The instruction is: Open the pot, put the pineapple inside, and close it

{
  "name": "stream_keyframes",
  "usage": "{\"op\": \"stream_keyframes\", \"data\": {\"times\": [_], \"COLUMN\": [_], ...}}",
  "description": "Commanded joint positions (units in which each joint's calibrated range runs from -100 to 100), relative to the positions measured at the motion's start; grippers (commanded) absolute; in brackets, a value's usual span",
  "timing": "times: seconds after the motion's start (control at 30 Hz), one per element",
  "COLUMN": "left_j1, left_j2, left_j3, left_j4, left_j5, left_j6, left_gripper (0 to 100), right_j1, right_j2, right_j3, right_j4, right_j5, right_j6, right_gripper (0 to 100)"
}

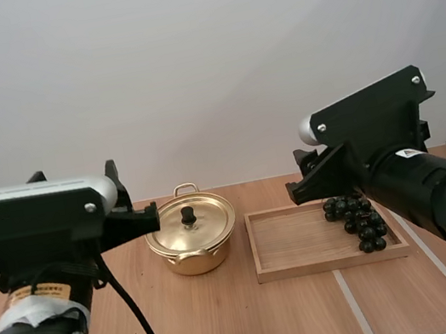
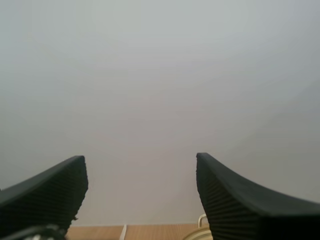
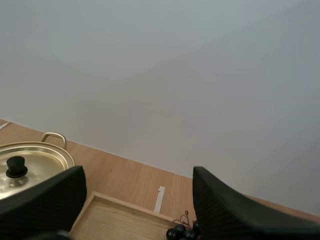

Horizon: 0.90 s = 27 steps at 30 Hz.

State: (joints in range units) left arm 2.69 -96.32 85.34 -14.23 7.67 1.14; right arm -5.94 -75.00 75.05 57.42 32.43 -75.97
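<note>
- My left gripper [image 2: 140, 162] - nearest the high camera, with its arm - hangs raised above the table [image 1: 233, 321], at about 9 o'clock of the pot [image 1: 195, 263]. Its fingers stand wide apart with nothing between them.
- My right gripper [image 3: 138, 172] hangs over the far edge of the tray [image 1: 292, 241], at about 11 o'clock of the grapes [image 1: 357, 217]. Its fingers are also spread wide and empty.
- The golden pot sits mid-table with its lid [image 1: 211, 221] on, and the black knob [image 1: 187, 215] stands upright at the lid's centre.
- The wooden tray lies just beside the pot, at its 3 o'clock.
- The fruit on hand is a bunch of dark grapes, which lies inside the tray at its 3 o'clock end, well apart from the pot.
</note>
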Motion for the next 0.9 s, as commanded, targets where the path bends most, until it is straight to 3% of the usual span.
{"op": "stream_keyframes", "data": {"times": [0.0, 0.17, 0.3, 0.47, 0.63, 0.87], "left_j1": [0.11, 0.11, -0.67, -2.73, -2.73, -3.59], "left_j2": [-2.1, -2.2, -2.2, -2.2, -2.2, -2.2], "left_j3": [3.5, 3.8, 3.9, 6.4, 14.1, 14.7], "left_j4": [0.9, 6.1, 7.6, 9.1, 8.9, 9.5], "left_j5": [6.1, 21.2, 29.6, 26.5, 19.6, 19.5], "left_j6": [-0.4, -0.4, -3.1, -8.4, -9.7, -9.5], "left_gripper": [100, 100, 100, 100, 100, 100], "right_j1": [-0.2, -0.2, -0.2, -0.2, -0.2, -0.2], "right_j2": [-1.5, -1.7, -1.7, -1.7, -1.7, -1.7], "right_j3": [2.2, 3.7, 5.3, 6.1, 9.2, 14.8], "right_j4": [5.3, 3.1, 3.0, 0.9, 0.9, 0.9], "right_j5": [-4.0, -3.7, -3.1, -3.0, -3.0, -3.3], "right_j6": [-6.6, -5.9, 0.2, 0.3, 3.4, 3.4], "right_gripper": [100, 100, 100, 100, 100, 100]}}
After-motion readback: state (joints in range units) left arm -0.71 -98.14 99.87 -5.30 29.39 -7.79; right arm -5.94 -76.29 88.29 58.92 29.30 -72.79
